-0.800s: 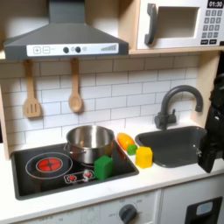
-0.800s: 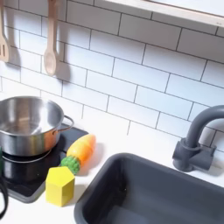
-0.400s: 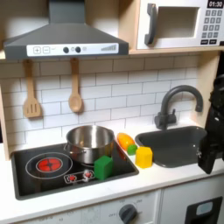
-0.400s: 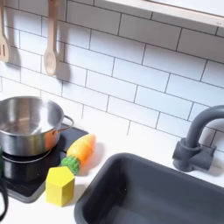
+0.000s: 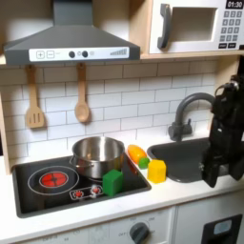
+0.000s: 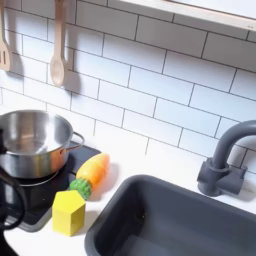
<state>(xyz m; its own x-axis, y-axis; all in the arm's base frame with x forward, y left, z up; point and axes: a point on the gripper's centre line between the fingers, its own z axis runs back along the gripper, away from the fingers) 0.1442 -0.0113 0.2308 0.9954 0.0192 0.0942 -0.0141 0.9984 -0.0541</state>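
In the first exterior view, the black arm hangs at the right over the dark sink [image 5: 181,152], and its gripper [image 5: 208,175] points down near the sink's front right edge. The fingers are too dark to tell apart, and nothing shows in them. The yellow block [image 5: 156,171] is the nearest loose thing, lying left of the sink. Beside it are an orange carrot [image 5: 138,154] and a green block [image 5: 113,182]. The second exterior view has the yellow block [image 6: 68,212] and carrot [image 6: 92,172] between the steel pot [image 6: 30,140] and the sink [image 6: 130,215].
The steel pot [image 5: 97,155] stands on the black stove [image 5: 48,181], beside a red burner. A dark faucet [image 5: 187,112] rises behind the sink. Two wooden utensils [image 5: 82,103] hang on the tiled wall. A range hood [image 5: 76,43] and microwave [image 5: 195,27] sit above.
In the first exterior view, the arm has swung left from the picture's right edge to over the sink. The blocks, carrot and pot have not moved.
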